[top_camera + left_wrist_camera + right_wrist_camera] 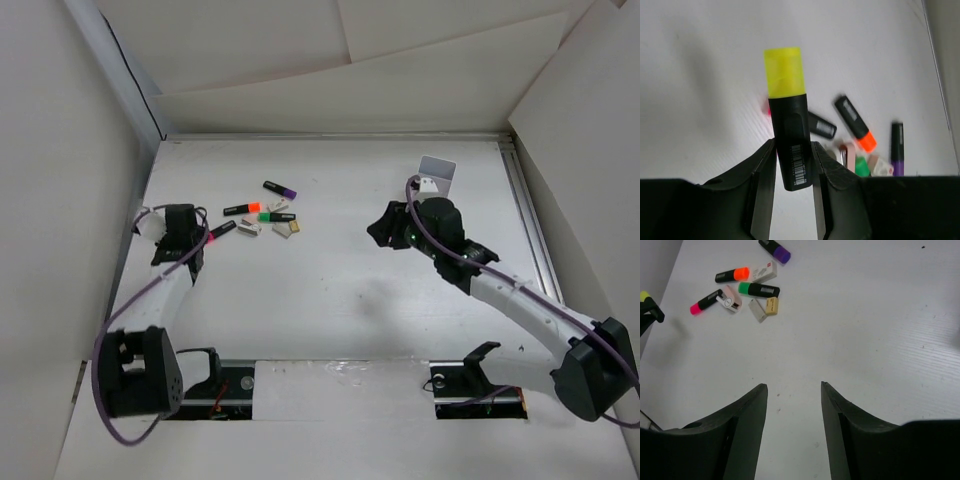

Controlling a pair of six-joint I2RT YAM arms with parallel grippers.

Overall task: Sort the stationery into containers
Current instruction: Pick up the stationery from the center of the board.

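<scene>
Far left: my left gripper (794, 167) is clamped on the yellow-capped marker (786, 100), up off the table (330, 300). The jaws pinch only the tail end of the black barrel, so most of the marker sticks out beyond them. That's my worry: a quick swing and it could pivot in the pinch or slide free.

Moving right, the loose pile lies on the table: orange-tipped marker (856, 125), purple-ended marker (897, 150), green-ended marker (759, 289), pink-tipped marker (706, 301) and some small pale pieces packed close together. A drop there would scatter them.

Further right, my right gripper (792, 410) hangs spread apart with nothing in it, over bare table.

Far right, the white box (437, 172) sits well apart from the left arm, just beyond the right one. I judge a long carry, and the two arms could crowd each other near the box.
</scene>
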